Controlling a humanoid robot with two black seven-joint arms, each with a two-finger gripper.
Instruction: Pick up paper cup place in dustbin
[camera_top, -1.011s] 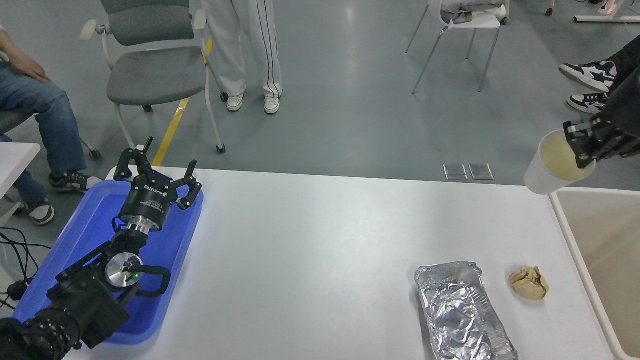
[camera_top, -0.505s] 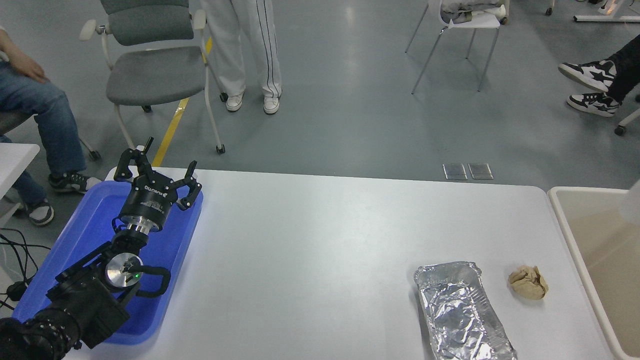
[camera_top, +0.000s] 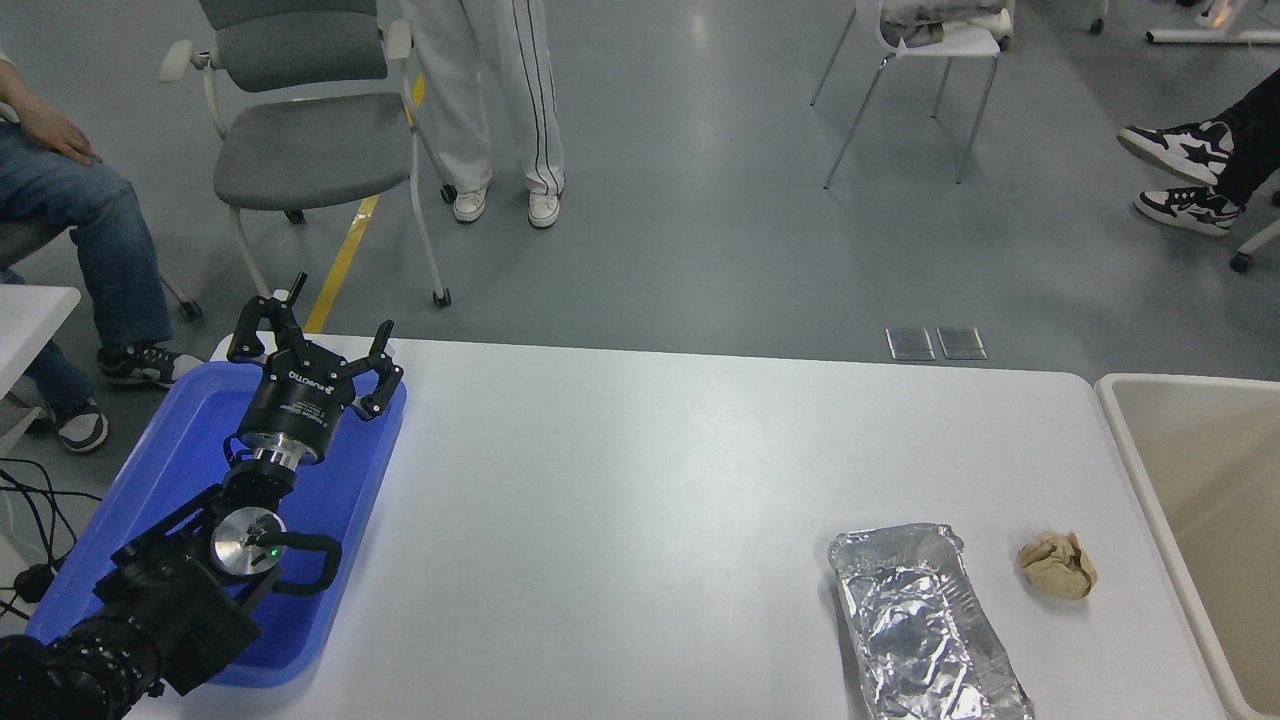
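Head view, left to right, with the dustbin (camera_top: 1130, 440) at the table's right end as the reference. Well to the left of the dustbin, at the table's (camera_top: 640, 480) far end, the left gripper (camera_top: 310, 340) hangs over a blue tray (camera_top: 180, 460) with its claws spread apart and nothing between them. Nearer the dustbin lie a foil tray (camera_top: 920, 620) and, between that tray and the dustbin, a crumpled brown paper ball (camera_top: 1057, 565). The right arm and its claw are out of frame, so the claw's state cannot be told. The paper cup is not visible anywhere on the table; only part of the dustbin's inside shows, and no cup appears there. Judgement: the drop cannot be confirmed. A light cup released off-centre could strike the thick rim and fall outside the dustbin unnoticed.
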